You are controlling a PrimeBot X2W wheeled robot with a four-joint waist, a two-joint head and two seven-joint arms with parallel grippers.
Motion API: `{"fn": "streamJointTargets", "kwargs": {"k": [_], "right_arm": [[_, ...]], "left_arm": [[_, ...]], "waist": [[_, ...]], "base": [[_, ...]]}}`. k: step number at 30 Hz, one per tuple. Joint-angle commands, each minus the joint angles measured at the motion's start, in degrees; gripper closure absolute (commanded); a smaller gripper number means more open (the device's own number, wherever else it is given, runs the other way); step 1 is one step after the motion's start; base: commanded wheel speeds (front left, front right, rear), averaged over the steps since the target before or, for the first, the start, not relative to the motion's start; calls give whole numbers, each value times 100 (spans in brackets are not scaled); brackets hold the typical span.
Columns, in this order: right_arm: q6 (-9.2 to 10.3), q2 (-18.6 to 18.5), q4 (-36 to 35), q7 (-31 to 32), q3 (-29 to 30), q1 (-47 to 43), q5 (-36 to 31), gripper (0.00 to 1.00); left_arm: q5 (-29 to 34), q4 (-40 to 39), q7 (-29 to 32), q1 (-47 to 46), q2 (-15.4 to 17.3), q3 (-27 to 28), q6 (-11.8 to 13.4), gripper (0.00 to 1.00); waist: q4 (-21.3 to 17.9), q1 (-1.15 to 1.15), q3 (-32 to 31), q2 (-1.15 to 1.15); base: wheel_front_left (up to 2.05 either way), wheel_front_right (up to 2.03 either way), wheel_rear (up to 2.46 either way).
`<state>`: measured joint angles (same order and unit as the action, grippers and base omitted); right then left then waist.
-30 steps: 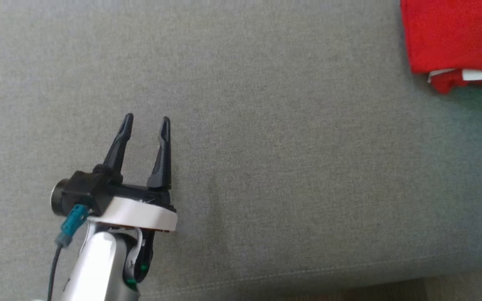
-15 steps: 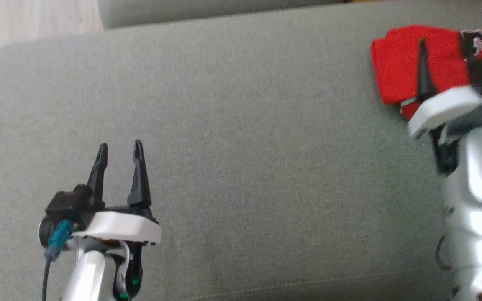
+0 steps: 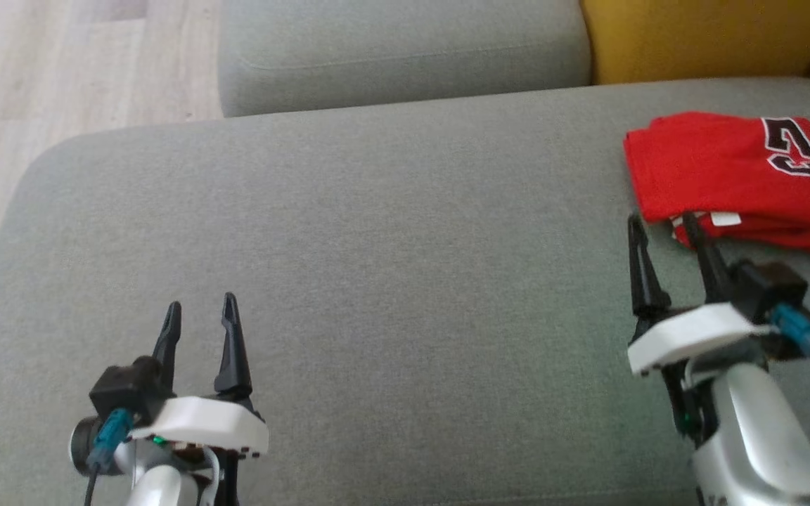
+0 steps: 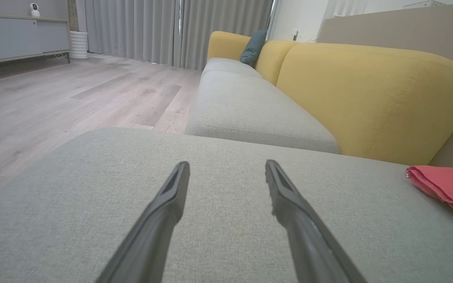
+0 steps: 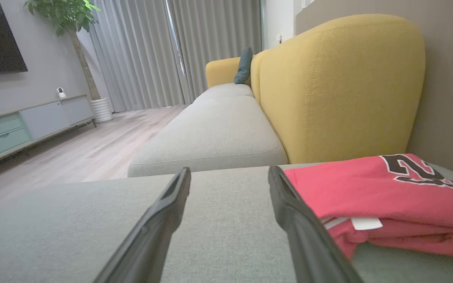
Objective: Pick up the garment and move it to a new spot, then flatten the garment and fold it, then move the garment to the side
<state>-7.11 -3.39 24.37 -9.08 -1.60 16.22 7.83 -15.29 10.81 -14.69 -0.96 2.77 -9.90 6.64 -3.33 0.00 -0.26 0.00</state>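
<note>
The head camera has tipped up since half a second ago, so wooden floor [image 3: 60, 70] now shows at far left. The left claw [image 3: 202, 302] hangs open and empty over the grey sofa seat [image 3: 377, 246], as before. The right claw [image 3: 660, 219], earlier blurred and partly cut off, now shows whole, open and empty. One fingertip overlaps the near edge of the folded red garment [image 3: 721, 169] at the seat's far right. Whether they touch is unclear, and the picture's edge clips the garment's right side.
</note>
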Motion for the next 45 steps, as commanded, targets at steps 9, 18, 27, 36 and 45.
{"fn": "streamJointTargets", "kwargs": {"k": [9, 18, 27, 36, 45], "right_arm": [[-37, 50, -572, -107, -366, -639, 283, 0], [-37, 51, -546, -117, -538, -883, 347, 0], [-37, 51, -573, -115, -537, -887, 336, 0], [0, 45, -397, -50, -398, -1019, 331, 100], [0, 53, 6, 17, -355, -1265, 630, 100]], "left_arm": [[16, -86, -31, -79, 10, 119, -11, 0], [11, 39, -31, -36, 10, 5, -38, 0], [-27, 183, -30, -62, 10, -102, -57, 0], [-5, 452, 2, 101, 0, -281, -61, 100], [-290, 859, 83, 293, 2, -212, -109, 100]], "waist": [[239, 0, -143, 0], [246, 0, -154, 0], [244, 0, -146, 0], [255, 0, -144, 0], [258, 0, -136, 0]], "base": [[0, 0, 0], [0, 0, 0], [0, 0, 0], [0, 0, 0], [0, 0, 0]]}}
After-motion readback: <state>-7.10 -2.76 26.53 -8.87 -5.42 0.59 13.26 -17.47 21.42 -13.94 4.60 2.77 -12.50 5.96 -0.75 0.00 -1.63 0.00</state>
